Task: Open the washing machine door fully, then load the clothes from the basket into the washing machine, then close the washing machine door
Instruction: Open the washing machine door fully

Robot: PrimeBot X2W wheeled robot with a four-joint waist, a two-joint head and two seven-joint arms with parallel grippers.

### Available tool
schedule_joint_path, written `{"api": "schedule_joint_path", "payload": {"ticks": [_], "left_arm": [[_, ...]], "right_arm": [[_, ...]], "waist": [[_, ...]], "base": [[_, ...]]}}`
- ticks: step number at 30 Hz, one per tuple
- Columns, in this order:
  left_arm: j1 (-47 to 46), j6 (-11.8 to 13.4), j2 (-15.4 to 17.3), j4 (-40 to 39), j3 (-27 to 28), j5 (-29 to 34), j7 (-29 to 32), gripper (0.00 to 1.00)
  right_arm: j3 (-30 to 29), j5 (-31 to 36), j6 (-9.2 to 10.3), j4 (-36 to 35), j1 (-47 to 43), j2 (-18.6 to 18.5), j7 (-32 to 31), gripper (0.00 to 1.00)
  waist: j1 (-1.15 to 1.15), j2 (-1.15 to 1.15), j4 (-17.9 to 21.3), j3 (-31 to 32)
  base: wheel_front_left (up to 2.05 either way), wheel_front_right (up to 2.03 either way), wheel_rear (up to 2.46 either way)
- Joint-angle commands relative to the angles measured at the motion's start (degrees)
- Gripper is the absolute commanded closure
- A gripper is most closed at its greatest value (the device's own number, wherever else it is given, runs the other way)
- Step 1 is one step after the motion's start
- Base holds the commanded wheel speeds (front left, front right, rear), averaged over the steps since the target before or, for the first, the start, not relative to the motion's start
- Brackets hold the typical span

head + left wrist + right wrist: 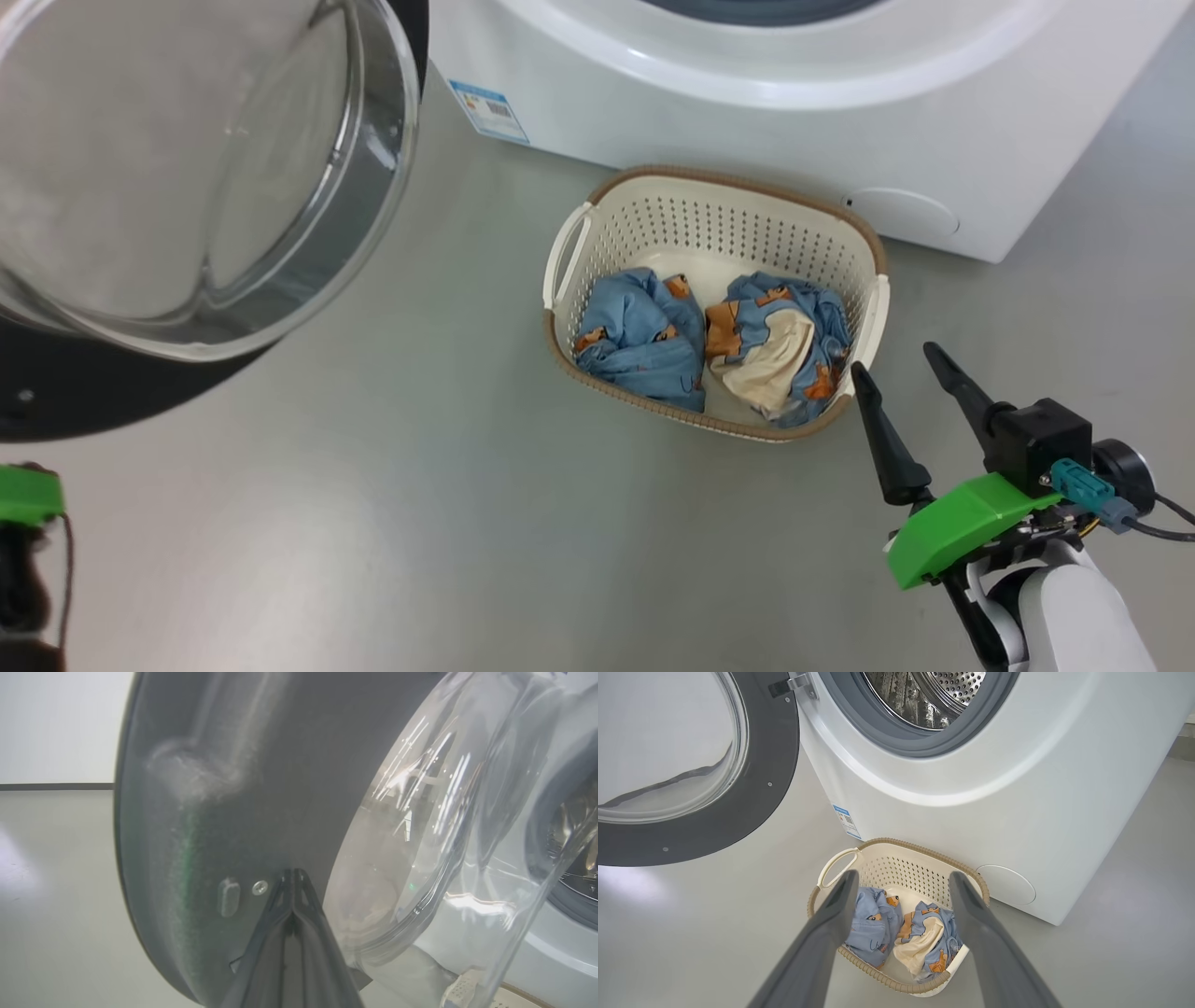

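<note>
The washing machine door (56, 392) is swung open at the upper left, its clear glass bowl (187, 168) bulging toward me. My left gripper (294, 873) is shut, with its tips right at the door's dark inner rim (210, 812) beside a screw. The basket (728, 182) stands on the floor in front of the washing machine (747, 112). It holds two bundles of blue clothes (644, 341) (784, 345). My right gripper (894, 359) is open and empty, just off the basket's near right corner. In the right wrist view the clothes show between my right gripper's fingers.
The steel drum (934, 695) shows through the open mouth, ringed by a grey gasket. A blue label sticker (490, 110) sits on the machine's lower left front. Bare grey floor (420, 485) lies between the door and the basket.
</note>
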State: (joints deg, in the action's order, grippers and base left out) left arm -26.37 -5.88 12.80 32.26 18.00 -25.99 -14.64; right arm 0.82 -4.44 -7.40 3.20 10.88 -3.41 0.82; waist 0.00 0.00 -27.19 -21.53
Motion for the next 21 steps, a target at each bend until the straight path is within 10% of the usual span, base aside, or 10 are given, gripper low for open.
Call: {"api": "schedule_joint_path", "payload": {"ticks": [1, 21], "left_arm": [[-1.86, 0.13, 4.53, -0.45, 2.95, 0.37, -0.35, 1.00], [-11.81, -1.59, 10.38, 10.98, 6.44, -0.21, -0.36, 1.00]], "right_arm": [[1.26, 0.92, -0.09, -2.01, 0.93, 0.53, -0.34, 0.00], [-0.70, 3.03, -0.09, -8.79, -0.04, -1.70, -5.08, 0.00]], "waist": [[0.00, 0.00, -0.28, -1.24], [0.00, 0.00, -0.57, -6.65]], "base": [[0.00, 0.00, 0.00], [0.00, 0.00, 0.00]]}}
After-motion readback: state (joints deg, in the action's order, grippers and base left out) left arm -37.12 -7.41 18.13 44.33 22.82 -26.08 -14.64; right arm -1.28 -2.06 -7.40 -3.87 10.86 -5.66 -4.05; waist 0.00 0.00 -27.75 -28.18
